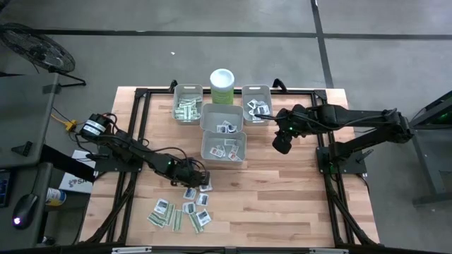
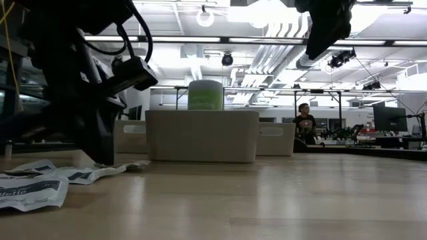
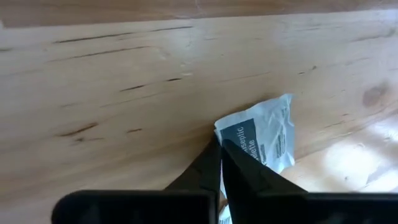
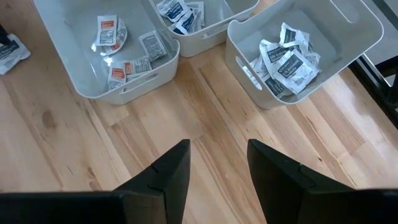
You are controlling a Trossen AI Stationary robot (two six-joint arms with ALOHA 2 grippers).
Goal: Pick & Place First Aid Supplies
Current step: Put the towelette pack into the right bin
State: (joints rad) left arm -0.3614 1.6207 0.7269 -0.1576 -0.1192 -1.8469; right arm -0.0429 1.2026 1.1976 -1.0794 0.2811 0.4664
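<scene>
My left gripper (image 1: 203,180) (image 3: 221,144) is down at the table, left of centre, shut on a white square packet with dark blue print (image 3: 264,134). More first aid supplies lie loose on the wood nearer the front edge (image 1: 180,208), both green-white strips and white squares, and they show at the left of the low view (image 2: 40,183). My right gripper (image 1: 281,144) (image 4: 217,149) hangs open high above the table, right of the grey bins, with nothing between its fingers. My left gripper has its two shut fingers on the packet's printed edge (image 3: 233,140), the tips meeting at one corner of it. The fingers slant down from the table's left side. The packet lies on the wood, crinkled, with its far end (image 3: 283,109) free.
Several grey bins stand at the far middle: one with green strips (image 1: 188,104), one with white packets (image 1: 258,102), and two nearer ones (image 1: 222,118) (image 1: 224,147) with small packets. A pale green, white-lidded canister (image 1: 222,85) stands behind them. A person shows far off in the room (image 2: 305,120).
</scene>
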